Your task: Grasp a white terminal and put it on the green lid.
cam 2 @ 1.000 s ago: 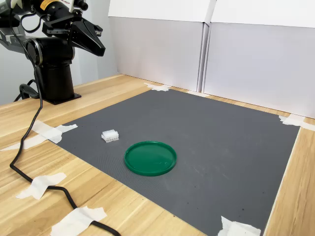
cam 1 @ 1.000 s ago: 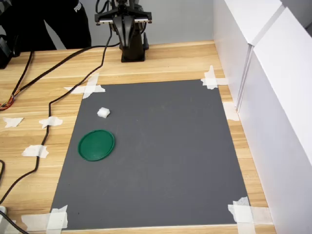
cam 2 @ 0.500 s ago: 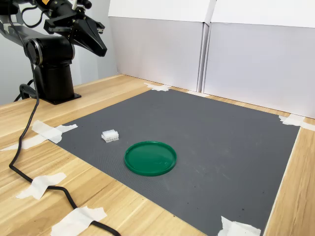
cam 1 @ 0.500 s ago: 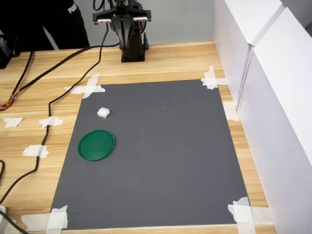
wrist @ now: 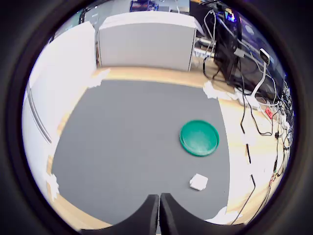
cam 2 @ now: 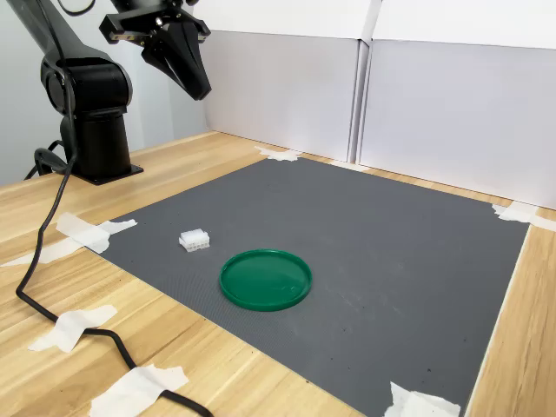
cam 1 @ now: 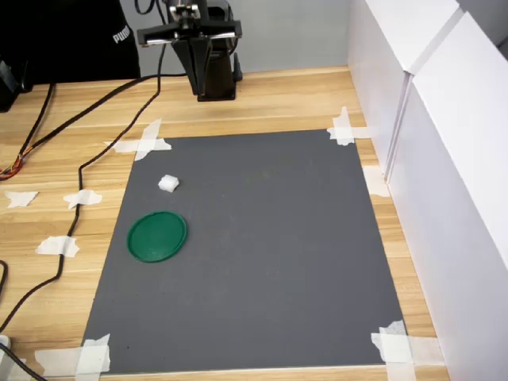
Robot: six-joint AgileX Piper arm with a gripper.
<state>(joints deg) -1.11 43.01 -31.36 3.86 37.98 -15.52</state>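
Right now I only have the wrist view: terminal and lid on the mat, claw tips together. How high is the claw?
Observer: High. In the second exterior view the claw hangs well above the table, up near the arm's base, pointing down and nowhere near the gray mat.
Operator: And how does the terminal sit?
Observer: In the second exterior view the white terminal rests flat on the mat with a ribbed-looking side toward that camera. It lies apart from the green lid, on the lid's base side.
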